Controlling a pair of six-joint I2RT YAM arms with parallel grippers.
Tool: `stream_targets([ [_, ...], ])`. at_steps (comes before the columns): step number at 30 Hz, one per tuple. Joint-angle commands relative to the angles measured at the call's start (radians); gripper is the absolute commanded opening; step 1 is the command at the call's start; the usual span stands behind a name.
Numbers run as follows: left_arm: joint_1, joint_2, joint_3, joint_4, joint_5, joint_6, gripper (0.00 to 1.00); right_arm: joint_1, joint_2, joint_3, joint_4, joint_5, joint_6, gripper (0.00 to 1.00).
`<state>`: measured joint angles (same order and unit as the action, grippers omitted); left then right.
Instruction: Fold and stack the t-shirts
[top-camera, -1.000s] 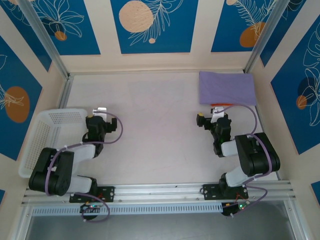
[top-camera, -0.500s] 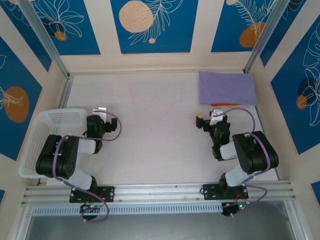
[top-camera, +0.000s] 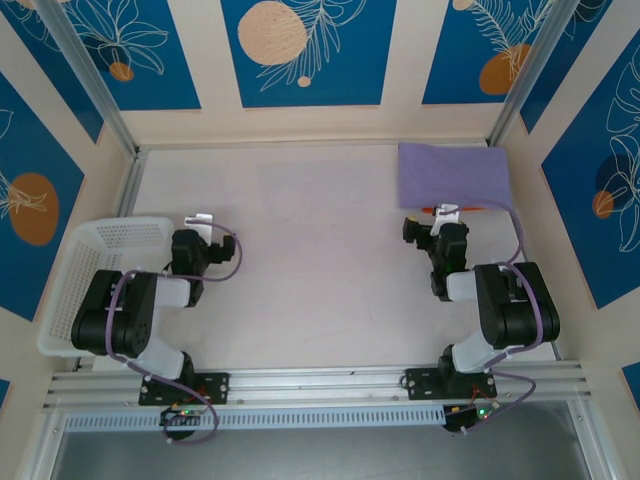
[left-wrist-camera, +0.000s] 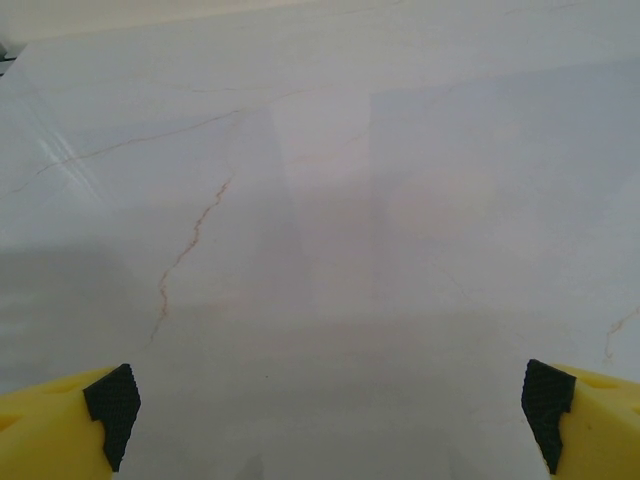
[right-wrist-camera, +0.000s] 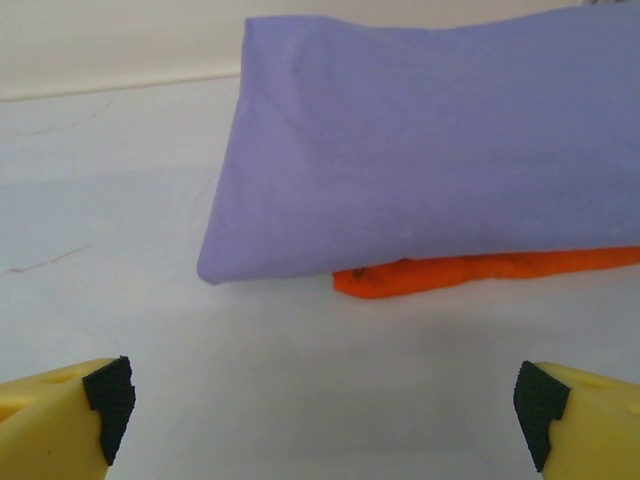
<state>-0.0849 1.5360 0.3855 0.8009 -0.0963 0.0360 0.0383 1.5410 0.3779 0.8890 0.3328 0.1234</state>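
A folded lavender-purple t-shirt lies at the back right of the table, on top of an orange t-shirt whose edge peeks out below it. In the right wrist view the purple shirt fills the upper half, with the orange shirt as a strip under it. My right gripper sits just in front of the stack, open and empty, a bare table gap between its pads and the cloth. Beside the basket, my left gripper is open over bare table, its pads wide apart. The light blue shirt is hidden.
A white plastic mesh basket stands at the left edge beside the left arm. The pale tabletop stretches between the arms. Blue patterned walls and metal posts enclose the table on three sides.
The right gripper has swung to the right and a little back, toward the shirt stack. The left arm dipped a little, then stayed still.
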Motion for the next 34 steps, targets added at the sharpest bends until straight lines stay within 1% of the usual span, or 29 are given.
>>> stream_targets([
  [1,0.014,0.001,0.014,0.035,0.023,0.004,1.0,0.005,-0.017,0.008,-0.018,-0.011,0.018,0.99],
  [26,0.014,0.0,0.01,0.04,0.025,0.004,1.0,0.005,-0.013,0.011,-0.021,-0.009,0.018,0.99],
  [28,0.014,0.0,0.012,0.037,0.027,0.004,1.0,-0.003,-0.013,0.015,-0.029,-0.027,0.022,0.99],
  [34,0.015,0.0,0.012,0.037,0.028,0.004,1.0,-0.002,-0.015,0.009,-0.021,-0.029,0.019,0.99],
])
